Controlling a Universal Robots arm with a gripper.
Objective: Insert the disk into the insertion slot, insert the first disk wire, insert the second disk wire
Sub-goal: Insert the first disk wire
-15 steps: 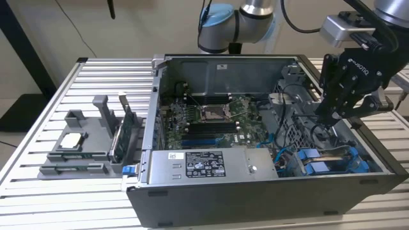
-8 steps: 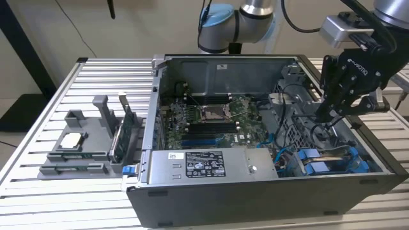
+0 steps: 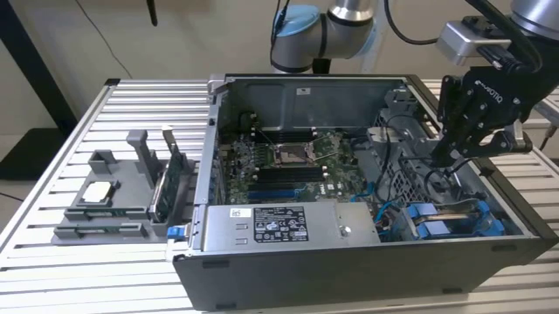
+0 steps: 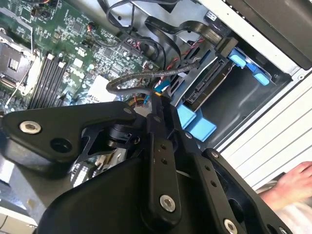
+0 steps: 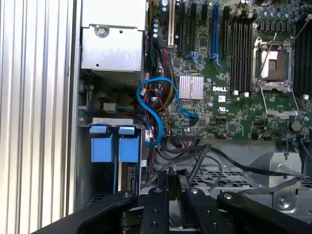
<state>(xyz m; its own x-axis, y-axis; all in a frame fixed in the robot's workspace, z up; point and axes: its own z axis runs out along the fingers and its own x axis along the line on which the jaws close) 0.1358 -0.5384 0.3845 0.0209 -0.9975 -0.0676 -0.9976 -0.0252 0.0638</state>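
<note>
The disk [image 3: 447,220], silver in its blue carrier, sits inside the insertion slot [image 3: 397,183], the dark cage at the case's front corner on the exterior view's right. Its blue tabs [image 5: 109,146] show in both wrist views, and its connector edge [image 4: 207,85] faces up. My gripper [image 3: 441,157] hangs inside the case just above and behind the disk. The fingers [image 4: 156,122] are closed together on a thin black disk wire [image 4: 146,77] that loops toward the disk, with a small blue and orange piece at the tips. In the first wrist view my gripper [image 5: 173,179] is among several black cables.
A grey power-supply box [image 3: 279,226] fills the case's front. The motherboard [image 3: 288,163] lies behind it. A blue cable [image 5: 151,107] loops beside the disk. A grey fixture [image 3: 114,196] with parts stands on the slatted table [image 3: 52,275]. A person's hand [image 4: 292,183] rests outside the case.
</note>
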